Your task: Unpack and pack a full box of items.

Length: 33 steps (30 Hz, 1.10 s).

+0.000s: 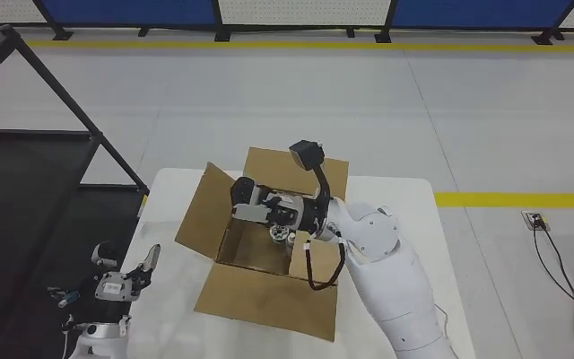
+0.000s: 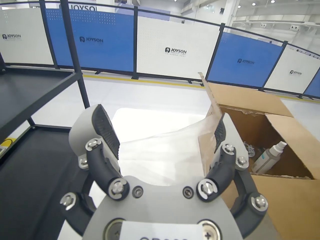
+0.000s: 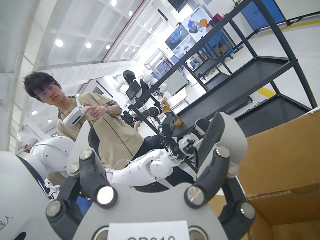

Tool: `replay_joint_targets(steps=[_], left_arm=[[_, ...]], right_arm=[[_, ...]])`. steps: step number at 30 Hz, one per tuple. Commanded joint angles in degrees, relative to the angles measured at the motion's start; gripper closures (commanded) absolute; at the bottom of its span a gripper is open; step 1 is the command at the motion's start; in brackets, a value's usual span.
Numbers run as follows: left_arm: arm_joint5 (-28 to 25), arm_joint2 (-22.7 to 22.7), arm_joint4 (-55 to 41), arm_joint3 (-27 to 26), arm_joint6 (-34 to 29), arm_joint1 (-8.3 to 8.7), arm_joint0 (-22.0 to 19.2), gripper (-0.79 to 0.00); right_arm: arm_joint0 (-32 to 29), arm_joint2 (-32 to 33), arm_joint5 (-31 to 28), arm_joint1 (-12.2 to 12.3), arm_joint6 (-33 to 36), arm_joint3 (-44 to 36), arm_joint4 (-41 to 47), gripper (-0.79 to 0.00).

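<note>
An open cardboard box [image 1: 260,292] stands on the white table [image 1: 404,206] with its flaps spread. A white spray bottle [image 2: 268,157] lies inside it beside a small metallic thing [image 2: 248,148]. My right gripper [image 1: 244,205] is above the box near its left side, open, with nothing between its fingers [image 3: 212,136]. The box's flap [image 3: 282,151] rises right beside it. My left gripper [image 1: 127,260] is off the table's left edge, open and holding nothing; in its own view, the left gripper [image 2: 162,131] points at the bare white table, with the box off to the right.
A black metal rack [image 1: 54,179] stands to the left of the table, close to my left arm; its shelves [image 2: 30,88] sit beside my left gripper. The table has bare room to the right of the box [image 1: 404,269].
</note>
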Motion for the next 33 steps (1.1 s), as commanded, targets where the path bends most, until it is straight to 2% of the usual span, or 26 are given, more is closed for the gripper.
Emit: replay_joint_targets(steps=[1,5,8,12,15,16,27,29,33], left_arm=[[-2.4,-0.9,-0.9,-3.0,-0.1,0.12,1.6,-0.785],[-9.1,-2.4,-3.8,-9.2,-2.4,0.47,4.2,-0.785],[-14.7,-2.6,-7.3,-13.3,-7.5,0.88,4.4,-0.785],[-19.8,-0.9,-12.8,-16.9,-18.8,1.58,1.9,-0.785],[-22.2,2.9,-18.2,-16.5,-31.4,2.25,-2.0,-0.785],[-22.3,3.3,-19.1,-16.2,-33.2,2.35,-2.6,-0.785],[-22.2,3.2,-19.2,-16.1,-33.0,2.35,-2.6,-0.785],[-24.8,3.2,-20.8,-15.1,-32.9,2.51,-2.1,-0.785],[-24.7,3.7,-26.0,-13.1,-37.7,3.02,-4.5,-0.785]], right_arm=[[-1.1,1.2,1.7,0.7,1.4,-2.8,-1.5,-0.785],[-4.3,4.0,5.3,2.0,3.9,-9.4,-4.8,-0.785],[-7.1,6.5,7.2,3.0,5.3,-14.2,-6.2,-0.785],[-10.6,10.3,8.9,4.3,5.9,-19.5,-7.1,-0.785],[-12.4,12.0,10.7,4.9,6.0,-22.0,-7.6,-0.785],[-12.4,12.0,10.7,4.9,6.0,-22.0,-7.6,-0.785],[-12.4,12.0,10.7,4.9,6.0,-22.0,-7.6,-0.785],[-12.4,12.0,10.7,4.9,6.0,-22.0,-7.6,-0.785],[-13.0,11.5,10.8,5.0,5.2,-22.7,-7.8,-0.785]])
